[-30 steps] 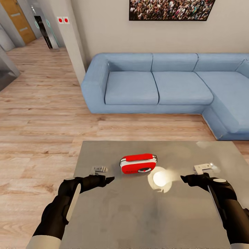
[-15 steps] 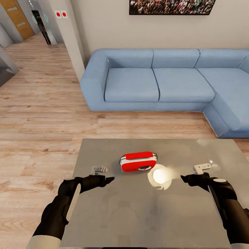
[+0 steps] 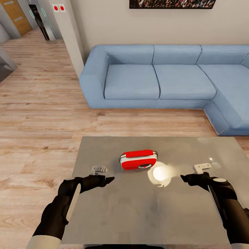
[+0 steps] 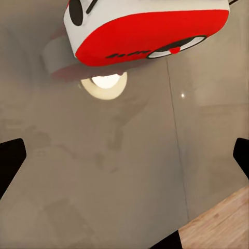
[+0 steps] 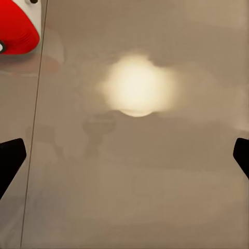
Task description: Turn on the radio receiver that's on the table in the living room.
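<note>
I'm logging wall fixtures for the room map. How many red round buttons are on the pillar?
2. Both sit side by side on a white plate on the pillar at the head view's upper left: the left button and the right button. Others may lie outside the frame.

I am looking into the living room of a home. A light-blue sectional sofa (image 3: 155, 77) stands against a pale wall (image 3: 103, 24), with the lower edge of a framed crowd picture (image 3: 172, 4) above it. Light wood plank floor (image 3: 38, 114) runs between the sofa and a low table (image 3: 114, 207) with a glossy grey-brown top, near me. A small red radio receiver (image 3: 138, 159) sits on the table, towards its far edge. A hallway with a wooden door (image 3: 15, 14) opens at far left.
</note>
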